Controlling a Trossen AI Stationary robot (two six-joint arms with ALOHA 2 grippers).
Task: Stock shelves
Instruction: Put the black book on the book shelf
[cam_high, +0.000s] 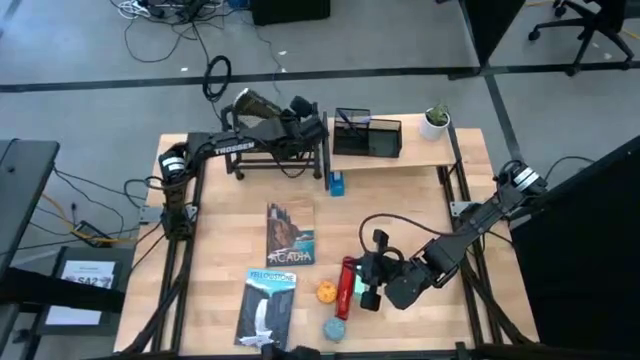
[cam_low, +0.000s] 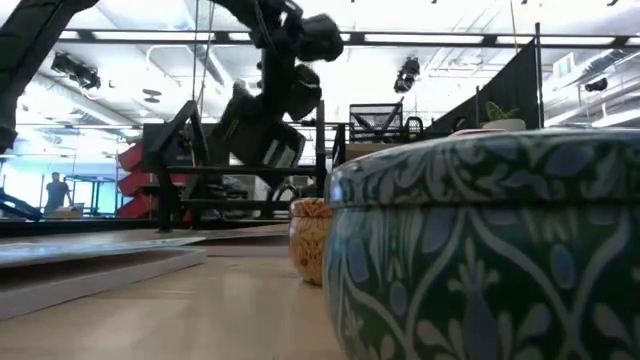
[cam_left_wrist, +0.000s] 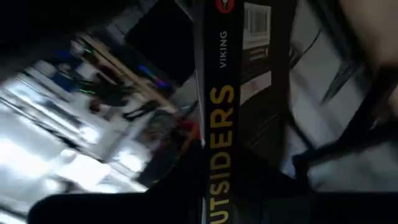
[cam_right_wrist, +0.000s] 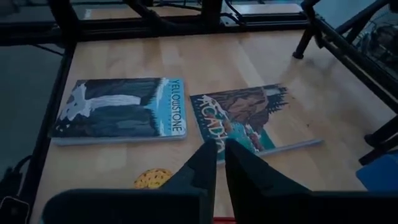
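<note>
Wooden table (cam_high: 400, 215) | left gripper (cam_high: 243, 103) fingers apparently clamp book (cam_left_wrist: 227, 106) over black rack (cam_high: 285, 158) | right gripper (cam_high: 372, 268) fingers nearly closed

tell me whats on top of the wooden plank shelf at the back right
On the wooden plank shelf stand a black mesh organizer and a small potted plant. The organizer holds a pen or pencil.

Light wooden table (cam_high: 220, 225) carries Acadia book (cam_high: 290, 235), Yellowstone book (cam_high: 266, 305), black rack (cam_high: 280, 150), plank shelf (cam_high: 400, 155)

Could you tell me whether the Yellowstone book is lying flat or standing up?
Lying flat: the Yellowstone book rests cover-up on the table.
</note>
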